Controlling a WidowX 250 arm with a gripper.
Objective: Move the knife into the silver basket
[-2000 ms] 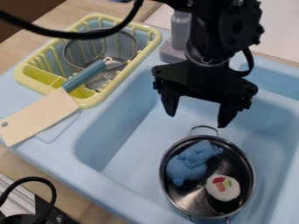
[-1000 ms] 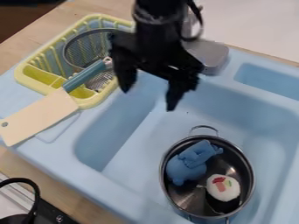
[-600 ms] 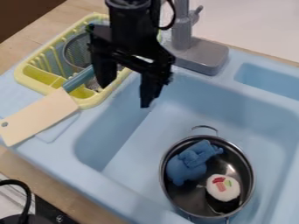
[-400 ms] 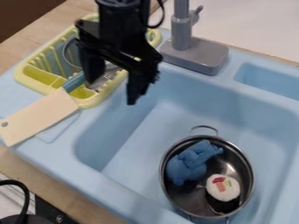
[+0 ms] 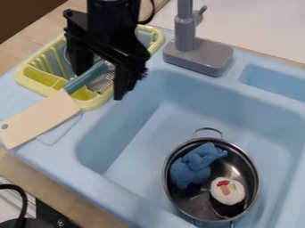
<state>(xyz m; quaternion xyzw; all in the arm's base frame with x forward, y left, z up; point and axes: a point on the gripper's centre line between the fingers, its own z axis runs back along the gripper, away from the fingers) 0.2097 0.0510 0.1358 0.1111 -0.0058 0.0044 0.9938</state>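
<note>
Over the yellow rack hangs my black gripper (image 5: 100, 84), open, its two fingers on either side of the knife's teal handle as seen from the camera; whether they are level with it I cannot tell. The knife (image 5: 40, 117) has a cream blade lying on the sink's left ledge, and its handle runs up across the rack's rim. A silver mesh basket (image 5: 102, 83) sits inside the yellow rack (image 5: 89, 104), partly hidden behind the handle and the gripper.
A metal pot (image 5: 257, 176) with a blue toy (image 5: 191, 167) and a white sushi-like piece (image 5: 227, 191) stands in the light blue sink (image 5: 137, 147). The grey faucet (image 5: 199, 55) rises at the sink's back edge, right of the gripper.
My gripper has moved left from above the sink to over the yellow rack, by the knife handle. Its fingers stand nearer together in view. The knife and pot have not moved.
</note>
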